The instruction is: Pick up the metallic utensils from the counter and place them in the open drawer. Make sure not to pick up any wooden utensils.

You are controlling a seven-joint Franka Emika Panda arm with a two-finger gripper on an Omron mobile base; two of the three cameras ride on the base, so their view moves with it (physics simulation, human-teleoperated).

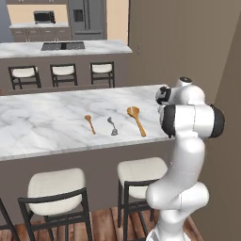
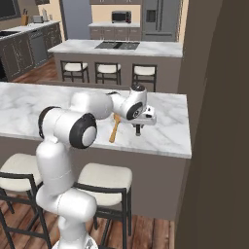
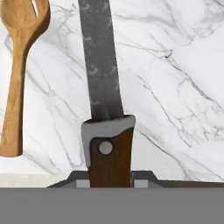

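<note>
The gripper [image 3: 109, 177] seems clamped on the knife [image 3: 101, 74] handle, blade pointing to 12 o'clock over the counter [image 3: 175, 87].

light was even and soft, with no glare; the counter [image 1: 56, 122] looked bright, shadows were faint, and the rendering was slightly grainy.

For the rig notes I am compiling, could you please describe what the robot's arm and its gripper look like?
The arm is built of glossy white, rounded segments joined by dark, almost black rings at the joints. Its wrist ends in a white block carrying the gripper, whose two small fingers are dark. In the hand view the fingertips look grey and blocky. No cables or markings are visible.
</note>
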